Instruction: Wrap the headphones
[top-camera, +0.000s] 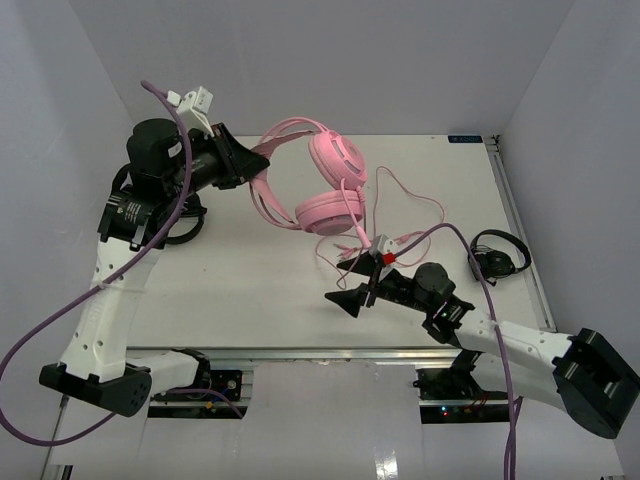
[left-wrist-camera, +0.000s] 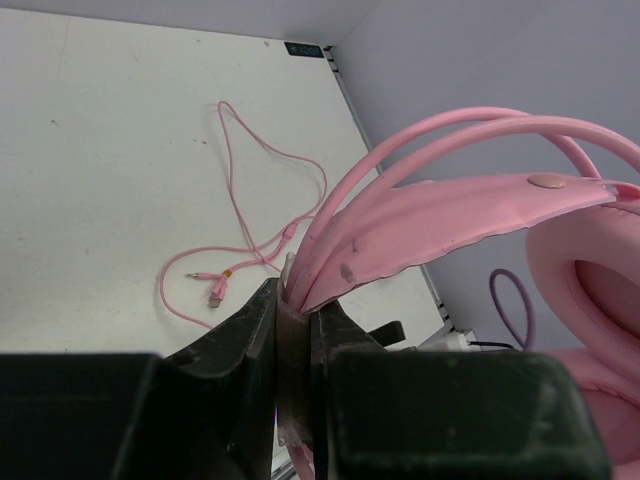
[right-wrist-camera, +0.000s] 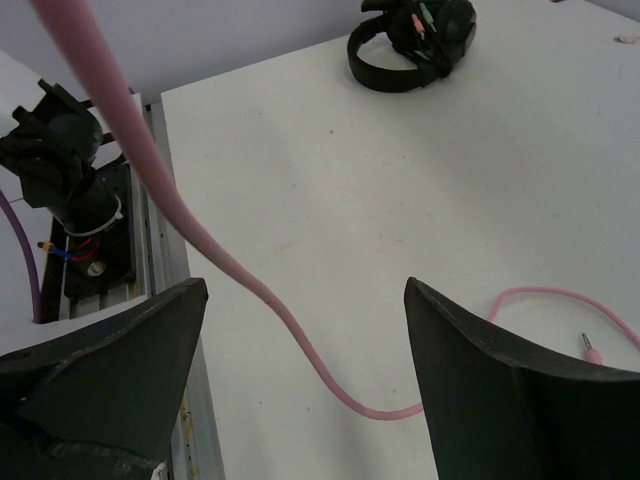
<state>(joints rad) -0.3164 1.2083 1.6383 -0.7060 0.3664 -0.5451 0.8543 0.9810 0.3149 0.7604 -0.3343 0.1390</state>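
The pink headphones (top-camera: 330, 185) hang tilted above the table's back middle, ear cups (top-camera: 323, 212) low. My left gripper (top-camera: 252, 165) is shut on the pink headband (left-wrist-camera: 450, 210); in the left wrist view the jaws (left-wrist-camera: 297, 305) clamp its middle. The thin pink cable (top-camera: 405, 200) lies in loops on the table, its plugs (left-wrist-camera: 210, 290) near the middle. My right gripper (top-camera: 350, 296) is open low over the front middle. In the right wrist view a stretch of cable (right-wrist-camera: 261, 290) runs between the open fingers (right-wrist-camera: 305, 285), not gripped.
One small black headset (top-camera: 500, 255) lies near the right edge. Another black headset (top-camera: 180, 225) lies under the left arm and also shows in the right wrist view (right-wrist-camera: 410, 40). White walls close in the table on three sides. Purple robot cables (top-camera: 470, 255) arch over both arms.
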